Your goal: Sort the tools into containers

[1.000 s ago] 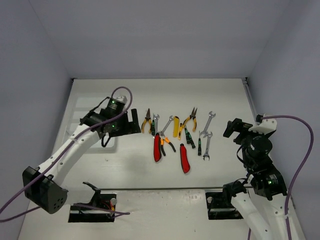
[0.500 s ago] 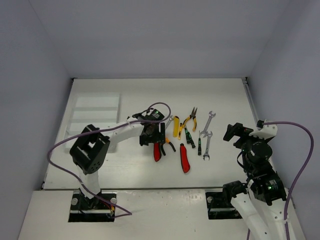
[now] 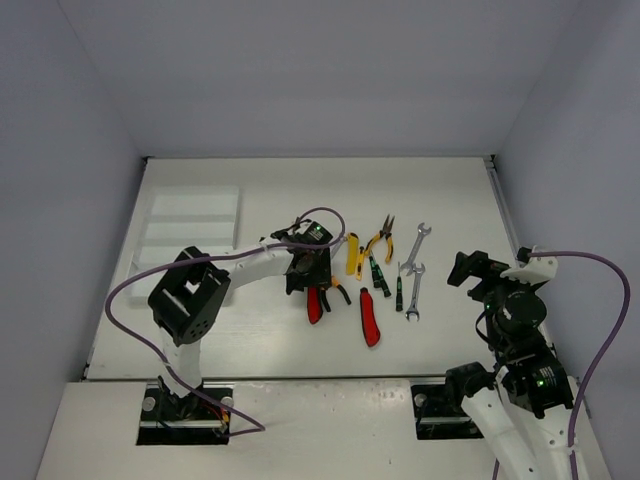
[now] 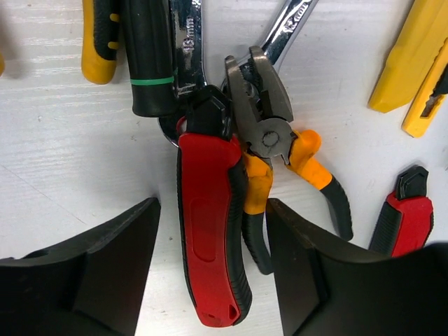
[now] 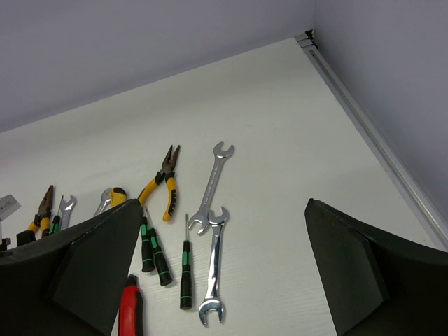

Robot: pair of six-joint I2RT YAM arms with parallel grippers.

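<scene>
Left pincer (image 4: 213,280) hangs spread either side of the red cutter (image 4: 210,231), which lies against orange pliers (image 4: 269,112) on the tabletop (image 3: 450,190). Pick-up stage, I'd say: clamp red alone, then carry left to the white tray (image 3: 190,205). Right pincer (image 3: 466,264) spread, idle.

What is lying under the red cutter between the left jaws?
The red cutter overlaps an orange-handled pliers grip along one edge, and its black head covers a silver wrench end. Anything beneath the handle's middle is hidden.
</scene>
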